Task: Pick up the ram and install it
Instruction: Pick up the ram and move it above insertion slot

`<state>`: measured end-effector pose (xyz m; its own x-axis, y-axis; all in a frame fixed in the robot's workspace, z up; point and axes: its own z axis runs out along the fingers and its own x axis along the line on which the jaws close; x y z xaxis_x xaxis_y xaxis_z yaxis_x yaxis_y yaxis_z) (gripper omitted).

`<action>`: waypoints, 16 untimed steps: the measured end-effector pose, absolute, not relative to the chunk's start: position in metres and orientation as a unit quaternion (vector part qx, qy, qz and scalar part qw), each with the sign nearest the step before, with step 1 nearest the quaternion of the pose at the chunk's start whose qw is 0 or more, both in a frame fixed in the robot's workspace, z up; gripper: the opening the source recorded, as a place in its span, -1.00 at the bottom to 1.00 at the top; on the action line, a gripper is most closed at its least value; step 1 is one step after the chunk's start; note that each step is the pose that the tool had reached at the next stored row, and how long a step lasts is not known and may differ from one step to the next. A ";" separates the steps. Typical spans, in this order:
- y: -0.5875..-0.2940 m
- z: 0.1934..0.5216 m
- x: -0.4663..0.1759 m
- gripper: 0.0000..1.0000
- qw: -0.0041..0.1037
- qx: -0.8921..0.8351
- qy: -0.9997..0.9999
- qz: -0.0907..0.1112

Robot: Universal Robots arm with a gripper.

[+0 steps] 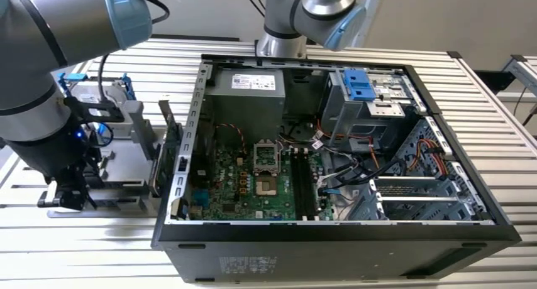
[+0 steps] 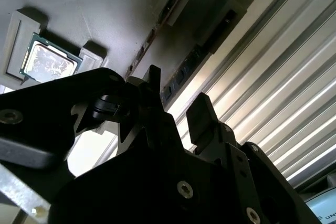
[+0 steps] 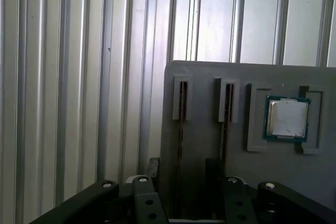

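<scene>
catalogue of the scene for you, running from the exterior view's left to its right.

- grey and pale-blue robot arm (image 1: pixel 34 81): reaches down at the far left. its black two-fingered tool (image 1: pixel 65 198) sits low over a flat grey plastic parts holder (image 1: pixel 126 173) on the ribbed aluminium desk (image 1: pixel 495 107).
- tool state: released. in both wrist views you see the black fingers (image 3: pixel 152 165) (image 2: pixel 199 111) held apart, one on each side of the ram, with a gap showing.
- ram (image 3: pixel 180 135) (image 2: pixel 179 76): long thin stick of circuit board with small black chips. it stands on edge in a narrow slot of the grey holder, between the fingertips, not yet installed.
- square silver-topped processor chip with a green rim (image 3: pixel 286 118) (image 2: pixel 50 62): lies in a recess of the same holder, beside the slots.
- tall green expansion card (image 1: pixel 168 144): stands on edge between the holder and the case.
- open black computer case (image 1: pixel 336 245): lies on its side, with its green motherboard (image 1: pixel 243 182) facing up and long black memory sockets (image 1: pixel 306 182) near the board's middle.
</scene>
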<state>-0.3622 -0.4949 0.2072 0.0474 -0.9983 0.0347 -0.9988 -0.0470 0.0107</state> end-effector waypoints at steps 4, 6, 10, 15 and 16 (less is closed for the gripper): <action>-0.496 0.204 -0.362 1.00 0.016 0.724 -0.690 0.009; -0.496 0.202 -0.362 1.00 0.016 0.724 -0.690 0.009; -0.499 0.199 -0.362 1.00 0.016 0.723 -0.690 0.009; -0.501 0.196 -0.362 1.00 0.016 0.723 -0.690 0.009; -0.501 0.196 -0.362 1.00 0.016 0.723 -0.690 0.009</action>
